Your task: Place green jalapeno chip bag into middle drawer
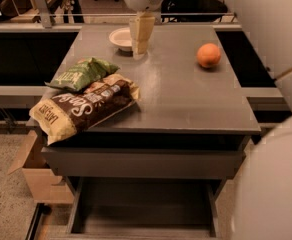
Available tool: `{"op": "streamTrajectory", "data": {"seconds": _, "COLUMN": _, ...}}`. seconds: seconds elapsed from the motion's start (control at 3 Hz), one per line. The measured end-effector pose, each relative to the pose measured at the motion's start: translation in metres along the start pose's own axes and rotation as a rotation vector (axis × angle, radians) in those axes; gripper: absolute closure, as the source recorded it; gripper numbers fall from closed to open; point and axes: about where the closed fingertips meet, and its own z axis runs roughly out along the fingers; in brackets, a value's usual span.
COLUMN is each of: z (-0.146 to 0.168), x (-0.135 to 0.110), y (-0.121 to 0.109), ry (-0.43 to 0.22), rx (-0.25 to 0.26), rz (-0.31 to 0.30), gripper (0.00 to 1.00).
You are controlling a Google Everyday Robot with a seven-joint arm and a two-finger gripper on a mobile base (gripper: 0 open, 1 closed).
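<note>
The green jalapeno chip bag (83, 74) lies on the left part of the grey cabinet top (186, 99), its near edge resting against a larger brown-and-yellow chip bag (83, 109). The gripper (140, 51) hangs from the pale arm at the top centre, above the far middle of the top, to the right of and beyond the green bag and apart from it. It holds nothing that I can see. The middle drawer (86, 204) stands pulled out at the bottom of the view, a shallow grey tray with a dark floor and nothing in it.
A white bowl (120, 38) sits just left of the gripper. An orange (208, 55) lies at the far right of the top. A drawer with a plain grey front (141, 163) sits above the open one. A cardboard box (33, 176) stands on the floor left. A pale robot part (276, 184) fills the lower right.
</note>
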Motion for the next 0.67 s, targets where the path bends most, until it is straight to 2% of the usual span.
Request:
{"op": "streamTrajectory", "data": {"seconds": 0.33, "z": 0.041, "x": -0.014, "y": -0.016, "ry": -0.019, "rx": -0.041, "rz": -0.113, "gripper": 0.0}}
{"op": "streamTrajectory", "data": {"seconds": 0.67, "z": 0.081, "x": -0.024, "y": -0.018, "ry": -0.003, "rx": -0.098, "rz": -0.205, "gripper": 0.0}}
